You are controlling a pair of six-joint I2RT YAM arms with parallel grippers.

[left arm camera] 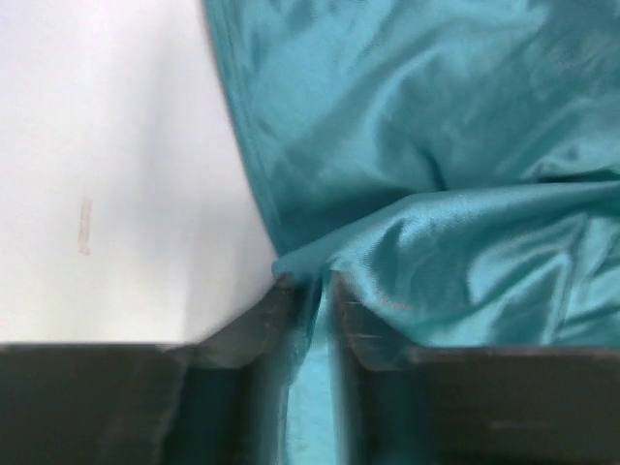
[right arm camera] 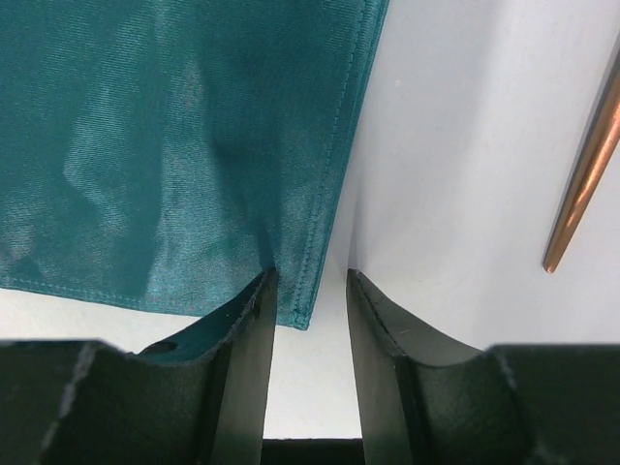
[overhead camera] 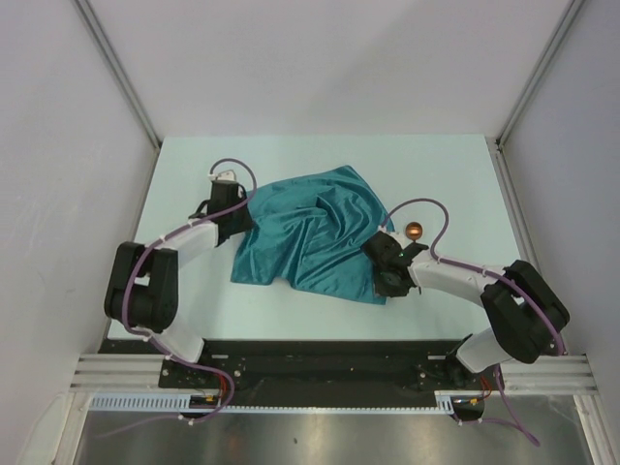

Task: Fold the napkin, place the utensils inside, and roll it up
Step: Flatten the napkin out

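Letting go of the napkin's edge, the left gripper (left arm camera: 308, 291) sits nearly closed.

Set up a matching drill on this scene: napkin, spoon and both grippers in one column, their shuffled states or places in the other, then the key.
1. napkin
2. spoon
3. left gripper
4. right gripper

A. jaws apart, a cloth corner between them
B. crumpled in the middle of the table
C. letting go of bunched cloth
D. on bare surface, right of the cloth

Pairs: 1-B, 2-D, 3-C, 4-A
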